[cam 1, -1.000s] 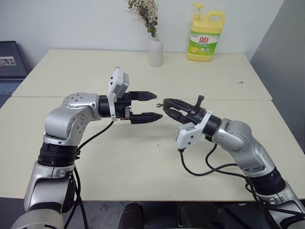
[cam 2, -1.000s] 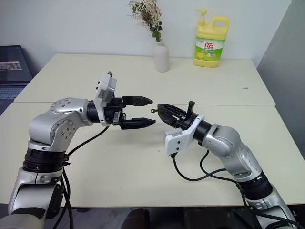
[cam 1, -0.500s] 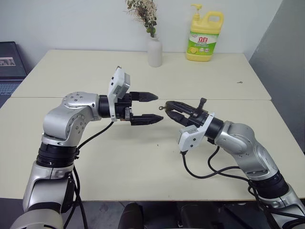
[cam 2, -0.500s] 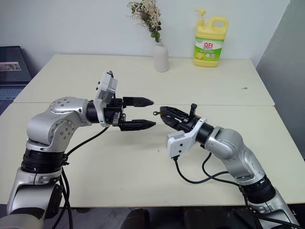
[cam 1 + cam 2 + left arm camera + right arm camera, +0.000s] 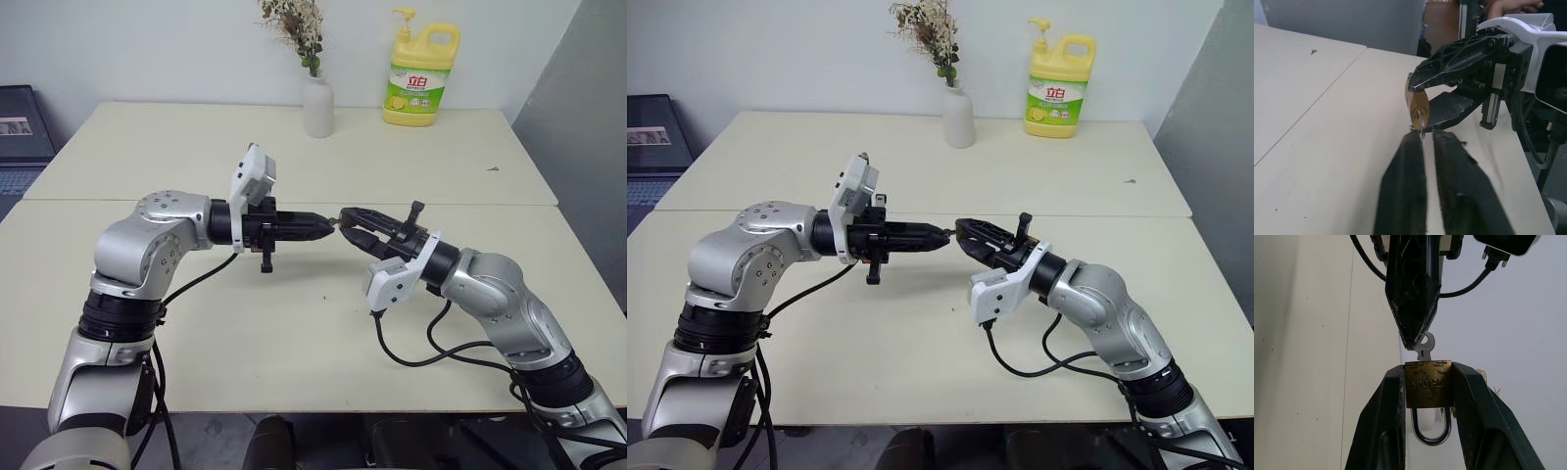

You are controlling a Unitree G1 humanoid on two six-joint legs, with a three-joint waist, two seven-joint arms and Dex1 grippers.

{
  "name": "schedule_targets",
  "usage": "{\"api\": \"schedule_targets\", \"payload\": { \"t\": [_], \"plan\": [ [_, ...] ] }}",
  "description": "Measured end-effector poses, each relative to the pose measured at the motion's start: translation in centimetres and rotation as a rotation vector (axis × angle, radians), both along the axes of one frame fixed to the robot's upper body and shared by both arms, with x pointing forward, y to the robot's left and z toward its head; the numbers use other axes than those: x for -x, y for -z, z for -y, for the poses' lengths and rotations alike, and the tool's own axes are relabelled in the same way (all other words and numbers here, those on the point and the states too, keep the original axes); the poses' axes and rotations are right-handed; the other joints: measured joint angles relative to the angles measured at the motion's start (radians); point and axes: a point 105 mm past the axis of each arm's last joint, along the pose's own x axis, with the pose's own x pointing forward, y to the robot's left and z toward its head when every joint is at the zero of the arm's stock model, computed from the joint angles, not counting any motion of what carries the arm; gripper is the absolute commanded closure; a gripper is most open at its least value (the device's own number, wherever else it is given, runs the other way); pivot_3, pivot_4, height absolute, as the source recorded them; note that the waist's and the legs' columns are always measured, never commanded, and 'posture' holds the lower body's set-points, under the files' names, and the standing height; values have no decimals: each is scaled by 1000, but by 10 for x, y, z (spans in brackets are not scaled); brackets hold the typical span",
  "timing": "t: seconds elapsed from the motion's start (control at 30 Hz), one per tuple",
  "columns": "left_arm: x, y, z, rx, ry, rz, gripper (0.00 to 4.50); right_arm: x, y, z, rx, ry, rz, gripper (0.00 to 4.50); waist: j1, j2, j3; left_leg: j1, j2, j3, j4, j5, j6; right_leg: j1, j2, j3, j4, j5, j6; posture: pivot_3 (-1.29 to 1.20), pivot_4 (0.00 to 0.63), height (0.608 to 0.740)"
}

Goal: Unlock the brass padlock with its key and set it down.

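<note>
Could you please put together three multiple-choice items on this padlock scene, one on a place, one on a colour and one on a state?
1. Where is the brass padlock?
A. Lying on the table
B. Between the fingers of the right gripper, above the table
C. Beside the white vase

2. What colour is the detergent bottle at the far edge of the table?
A. Yellow with a green label
B. Blue
C. Red

3. How does the left gripper stand?
A. Wide open, away from the padlock
B. Shut on the white vase
C. Shut on the key that sits in the padlock

Answers:
1. B, the right wrist view shows the padlock's body clamped between that gripper's two fingers.
2. A, its yellow body and green label show in the head views.
3. C, its fingertips pinch the key's head right at the padlock.
</note>
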Motion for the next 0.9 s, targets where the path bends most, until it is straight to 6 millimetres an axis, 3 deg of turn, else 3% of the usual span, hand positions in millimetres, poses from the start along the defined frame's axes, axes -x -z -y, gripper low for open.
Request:
{"api": "schedule_targets", "payload": {
  "t": [0.43, 0.53, 0.67, 0.9],
  "plan": [
    [-2, 0, 5, 15, -12, -11, 4500, -1, -1, 2, -1, 8, -4, 3564, 0, 0, 0, 0, 0, 0, 0, 0, 0, 0, 0, 0, 0, 0, 0, 0, 150, 740],
    [-3, 2, 5, 17, -26, -43, 3917, -1, 0, 1, 5, 6, -12, 3564, 0, 0, 0, 0, 0, 0, 0, 0, 0, 0, 0, 0, 0, 0, 0, 0, 150, 740],
    [-4, 3, 5, 15, -36, -46, 2754, -1, 1, 1, 5, 4, -16, 3564, 0, 0, 0, 0, 0, 0, 0, 0, 0, 0, 0, 0, 0, 0, 0, 0, 150, 740],
    [-2, 3, 5, 21, -23, -72, 2716, -1, 1, 1, 3, 1, -22, 3564, 0, 0, 0, 0, 0, 0, 0, 0, 0, 0, 0, 0, 0, 0, 0, 0, 150, 740]
  ]
}}
